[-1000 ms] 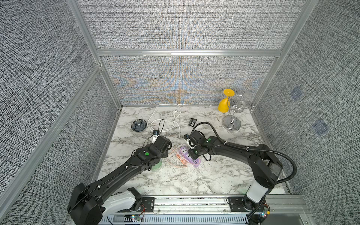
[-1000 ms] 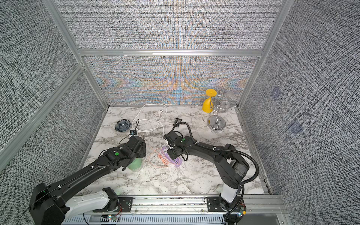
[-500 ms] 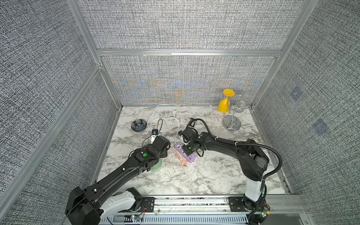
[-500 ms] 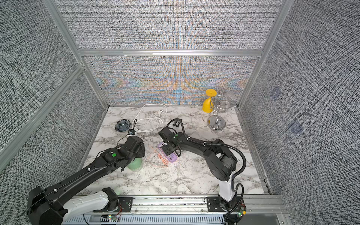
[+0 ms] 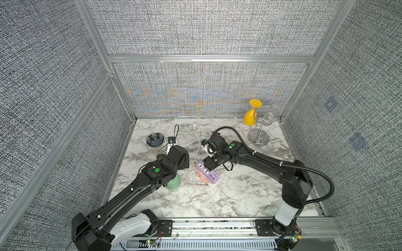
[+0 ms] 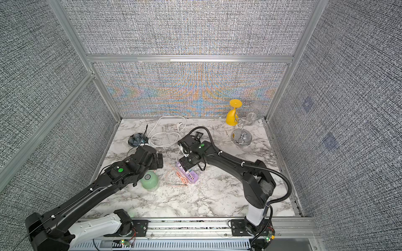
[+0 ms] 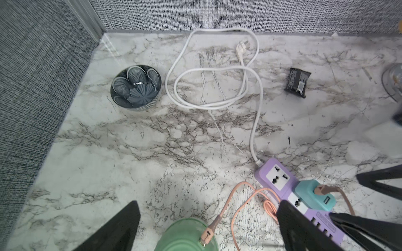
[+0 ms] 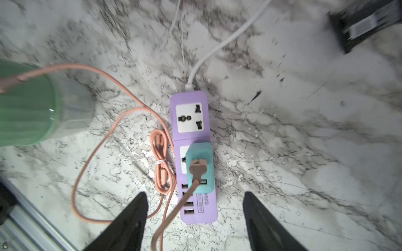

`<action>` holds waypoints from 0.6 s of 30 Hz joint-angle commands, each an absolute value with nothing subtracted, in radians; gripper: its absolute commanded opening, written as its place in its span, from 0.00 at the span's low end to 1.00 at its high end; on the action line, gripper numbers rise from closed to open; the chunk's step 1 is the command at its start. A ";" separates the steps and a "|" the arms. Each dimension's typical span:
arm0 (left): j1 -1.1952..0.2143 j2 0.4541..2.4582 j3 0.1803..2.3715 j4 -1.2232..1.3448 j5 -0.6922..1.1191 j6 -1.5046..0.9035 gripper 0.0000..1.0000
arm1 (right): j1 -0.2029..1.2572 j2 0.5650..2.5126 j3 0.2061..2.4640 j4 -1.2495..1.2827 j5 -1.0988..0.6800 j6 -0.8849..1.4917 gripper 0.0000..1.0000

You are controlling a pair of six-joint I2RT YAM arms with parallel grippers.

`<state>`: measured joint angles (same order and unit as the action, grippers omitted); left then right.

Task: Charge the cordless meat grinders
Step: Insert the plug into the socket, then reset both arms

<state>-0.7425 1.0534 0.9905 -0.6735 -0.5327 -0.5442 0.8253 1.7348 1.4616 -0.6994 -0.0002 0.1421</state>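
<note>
1. Petal-shaped bowl [image 5: 154,139]: dark, upright, at the far left of the marble table [image 5: 239,195].
2. White cord [image 7: 217,71]: looped beside the bowl, running into the end of the power strip.
3. Left gripper [image 7: 207,204]: jaws spread wide and holding nothing. In the left wrist view its fingers [image 7: 121,226] stood either side of the grinder's dome, clear of it.
4. Cordless meat grinder [image 6: 149,181]: mint green, upright on the table's front left, partly under the left arm and just left of the strip.
5. Orange cable [image 8: 161,165]: part bundled beside the strip. One end lay at the grinder's dome, though whether it was seated could not be told. The other was plugged into the teal charger.
6. Power strip [image 8: 191,102]: purple, flat, mid-table.
7. Teal charger [image 8: 201,152]: in the strip's second socket.
8. Right gripper [image 8: 194,195]: jaws parted and empty, above the strip's USB end.
9. Black packet [image 7: 298,82]: flat, behind the strip.
10. Yellow goblet [image 5: 252,113]: inverted on the wire rack [image 5: 260,134], far right corner.
</note>
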 commanded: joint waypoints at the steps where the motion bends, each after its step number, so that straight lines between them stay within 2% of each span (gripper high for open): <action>1: -0.739 1.028 1.028 -0.656 -0.600 -0.467 0.99 | 0.825 1.686 1.488 -0.791 0.021 0.117 0.75; 5: -0.739 0.999 1.074 -0.605 -0.593 -0.289 0.99 | 0.818 1.573 1.459 -0.806 0.058 0.119 0.76; 8: -0.739 1.019 1.139 -0.624 -0.643 -0.164 0.95 | 0.794 1.423 1.351 -0.720 0.180 0.160 0.75; 10: -0.740 1.028 1.157 -0.574 -0.681 -0.088 0.90 | 0.771 1.319 1.248 -0.590 0.290 0.170 0.76; 11: -0.739 1.024 1.157 -0.553 -0.693 -0.064 0.98 | 0.757 1.272 1.187 -0.500 0.305 0.146 0.76; 12: -0.738 1.016 1.152 -0.524 -0.672 -0.040 0.99 | 0.750 1.231 1.135 -0.424 0.334 0.126 0.74; 14: -0.729 0.993 1.075 -0.342 -0.741 0.037 0.99 | 0.741 1.162 1.008 -0.210 0.441 0.078 0.64; 15: -0.702 0.983 1.021 -0.247 -0.768 0.080 0.99 | 0.724 1.128 0.950 -0.147 0.501 0.080 0.77; 17: -0.605 0.962 0.906 -0.103 -0.734 0.122 0.99 | 0.650 1.073 0.872 -0.053 0.550 0.082 0.88; 18: -0.546 0.948 0.828 -0.028 -0.708 0.127 0.99 | 0.586 1.051 0.824 0.009 0.527 0.083 0.88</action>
<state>-0.6319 0.9676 0.9405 -0.2958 -0.6994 0.0147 0.6643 1.0977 0.8940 -0.2714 0.3988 0.0933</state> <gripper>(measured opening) 0.992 0.893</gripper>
